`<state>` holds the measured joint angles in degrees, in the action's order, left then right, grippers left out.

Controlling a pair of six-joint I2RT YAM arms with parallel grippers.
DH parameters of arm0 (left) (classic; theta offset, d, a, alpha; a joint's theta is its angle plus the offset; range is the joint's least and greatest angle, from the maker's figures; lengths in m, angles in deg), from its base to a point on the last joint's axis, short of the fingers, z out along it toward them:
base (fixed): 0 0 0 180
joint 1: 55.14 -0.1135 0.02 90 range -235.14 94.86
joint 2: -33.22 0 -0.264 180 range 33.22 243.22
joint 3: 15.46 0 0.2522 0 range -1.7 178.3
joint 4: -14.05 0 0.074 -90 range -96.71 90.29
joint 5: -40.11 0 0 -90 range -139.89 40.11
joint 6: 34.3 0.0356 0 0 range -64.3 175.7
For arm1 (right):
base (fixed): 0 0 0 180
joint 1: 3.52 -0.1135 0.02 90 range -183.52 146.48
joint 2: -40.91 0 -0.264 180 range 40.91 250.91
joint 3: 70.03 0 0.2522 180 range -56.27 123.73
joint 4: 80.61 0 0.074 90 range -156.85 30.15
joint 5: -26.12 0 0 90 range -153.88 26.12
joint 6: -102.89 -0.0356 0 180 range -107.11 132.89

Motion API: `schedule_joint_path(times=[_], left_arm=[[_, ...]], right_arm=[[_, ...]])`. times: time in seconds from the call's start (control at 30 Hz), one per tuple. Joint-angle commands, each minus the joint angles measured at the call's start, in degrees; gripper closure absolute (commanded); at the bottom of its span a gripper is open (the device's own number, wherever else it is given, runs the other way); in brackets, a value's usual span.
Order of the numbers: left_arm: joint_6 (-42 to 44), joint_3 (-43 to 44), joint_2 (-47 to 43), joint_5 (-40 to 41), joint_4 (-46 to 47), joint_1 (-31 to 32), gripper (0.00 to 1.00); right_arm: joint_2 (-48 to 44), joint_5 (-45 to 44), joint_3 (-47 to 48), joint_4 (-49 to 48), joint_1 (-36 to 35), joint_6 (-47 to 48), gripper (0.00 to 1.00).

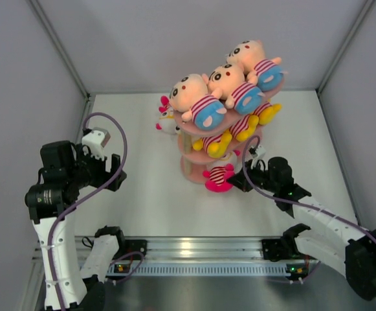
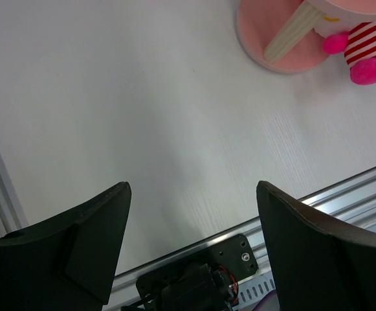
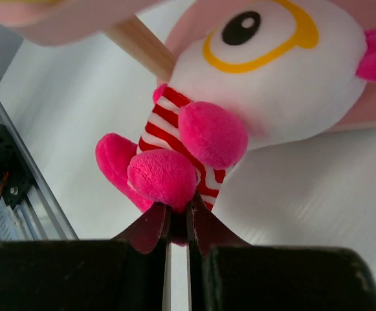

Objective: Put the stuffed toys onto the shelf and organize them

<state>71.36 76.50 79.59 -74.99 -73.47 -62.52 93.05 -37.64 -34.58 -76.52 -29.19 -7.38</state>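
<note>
My right gripper is closed to a slit against the pink foot of the striped toy, which lies on the bottom board of the shelf. I should nudge it inward slowly (snagged plush could drag it off). Meanwhile my left gripper gapes wide over bare table.

The pink three-tier shelf stands right of centre; peach plush dolls lie atop, a pink-legged striped doll lowest.
</note>
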Motion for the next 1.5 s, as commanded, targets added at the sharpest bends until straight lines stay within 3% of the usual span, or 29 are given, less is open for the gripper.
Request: schedule_joint_path(times=[0.0,0.17,0.23,0.37,0.5,0.53,0.77,0.8,0.9,1.07,1.23,1.47], left_arm=[[1.04,-0.32,-0.05,-1.44,0.63,0.17,0.16],[1.13,-0.41,-0.05,-1.79,0.63,0.17,0.16],[1.21,-0.41,0.04,-1.79,0.63,0.17,0.16],[1.39,-0.67,0.3,-2.06,0.72,0.17,0.15],[1.39,-0.67,0.56,-1.79,0.72,0.17,0.15],[1.56,-0.67,0.56,-1.62,0.72,0.17,0.15],[1.92,-0.85,1.09,-1.53,0.72,0.17,0.15],[2.0,-0.85,1.09,-1.53,0.72,0.17,0.15],[2.18,-0.94,1.27,-1.44,0.72,0.17,0.15],[2.18,-1.03,1.36,-1.53,0.72,0.17,0.15],[2.88,-1.99,1.62,-1.0,1.16,0.17,0.15],[5.25,-5.41,3.11,2.42,1.86,0.17,0.15]], right_arm=[[2.61,2.59,-1.57,-11.69,1.41,-1.7,1.0],[5.69,-2.67,-0.17,-6.6,5.09,-2.14,0.96],[8.13,-5.92,1.5,-1.94,6.94,-2.66,0.86],[12.98,-3.49,3.26,-2.36,14.93,-3.55,0.79],[17.99,-3.21,8.18,-0.18,17.49,0.57,0.61],[19.91,-3.21,10.45,1.92,17.85,1.11,0.6],[25.2,-4.62,16.71,6.32,21.54,3.92,0.62],[25.47,-4.36,17.06,6.33,21.54,4.97,0.75],[26.08,-2.69,17.68,5.81,21.54,6.03,0.92],[28.45,-4.26,19.53,3.71,23.29,2.8,0.8],[30.04,-4.53,20.32,0.27,27.68,-0.47,0.8],[33.9,-2.6,24.53,0.27,28.13,0.76,0.72]])
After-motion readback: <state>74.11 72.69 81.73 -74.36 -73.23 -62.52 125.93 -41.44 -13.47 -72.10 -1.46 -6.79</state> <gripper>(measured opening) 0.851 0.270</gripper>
